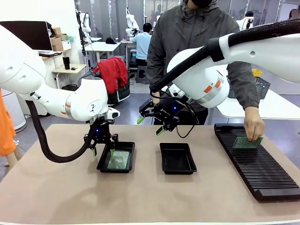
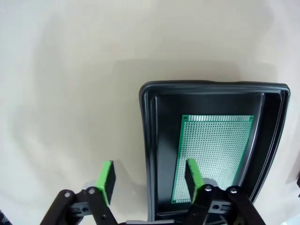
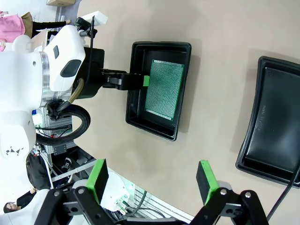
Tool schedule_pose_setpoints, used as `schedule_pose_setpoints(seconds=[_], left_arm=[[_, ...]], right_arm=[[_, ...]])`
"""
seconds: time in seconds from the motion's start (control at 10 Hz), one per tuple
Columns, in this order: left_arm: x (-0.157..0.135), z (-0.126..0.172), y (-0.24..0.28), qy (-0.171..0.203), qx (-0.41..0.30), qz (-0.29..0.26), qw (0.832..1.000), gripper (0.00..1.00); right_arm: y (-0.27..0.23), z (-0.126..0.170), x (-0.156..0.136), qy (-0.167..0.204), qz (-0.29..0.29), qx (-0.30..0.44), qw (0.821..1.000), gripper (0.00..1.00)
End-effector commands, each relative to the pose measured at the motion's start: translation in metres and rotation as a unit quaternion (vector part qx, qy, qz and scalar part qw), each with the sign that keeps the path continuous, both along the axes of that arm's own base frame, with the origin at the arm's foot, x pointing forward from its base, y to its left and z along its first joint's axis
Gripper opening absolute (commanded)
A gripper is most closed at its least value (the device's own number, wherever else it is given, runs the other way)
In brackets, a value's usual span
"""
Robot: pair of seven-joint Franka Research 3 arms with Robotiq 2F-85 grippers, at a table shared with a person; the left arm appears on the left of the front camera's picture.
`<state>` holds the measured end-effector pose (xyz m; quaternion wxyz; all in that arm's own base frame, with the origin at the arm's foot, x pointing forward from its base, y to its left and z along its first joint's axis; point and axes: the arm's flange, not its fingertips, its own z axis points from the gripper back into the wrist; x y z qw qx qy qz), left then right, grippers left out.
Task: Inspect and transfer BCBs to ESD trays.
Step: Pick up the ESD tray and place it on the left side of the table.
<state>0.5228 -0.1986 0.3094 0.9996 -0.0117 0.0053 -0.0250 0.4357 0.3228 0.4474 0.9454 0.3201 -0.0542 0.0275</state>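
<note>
Since the thin green circuit board [image 2: 213, 150] lies delivered in its shallow black plastic tray [image 2: 146, 122], we hold right gripper [image 3: 152, 169] with fingers released and close left gripper at the tray.

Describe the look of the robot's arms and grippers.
The left arm and right arm are glossy white with rounded joints, small orange marks and thick black ribbed hoses. The left gripper and right gripper are black with green pads and a blue light.
</note>
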Motion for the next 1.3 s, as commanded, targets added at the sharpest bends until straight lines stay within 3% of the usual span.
schedule_pose_setpoints(seconds=[0.0, 1.2], left_arm=[[0.0046, -0.0032, 0.0057, -0.003, -0.016, -0.009, 1.0, 0.68], [0.001, -0.0022, 0.0114, -0.011, -0.036, -0.003, 0.999, 0.04]], right_arm=[[0.002, 0.0017, 0.0021, 0.003, -0.007, -0.009, 1.0, 1.0], [0.002, 0.0017, 0.0021, 0.003, -0.007, -0.009, 1.0, 1.0]])
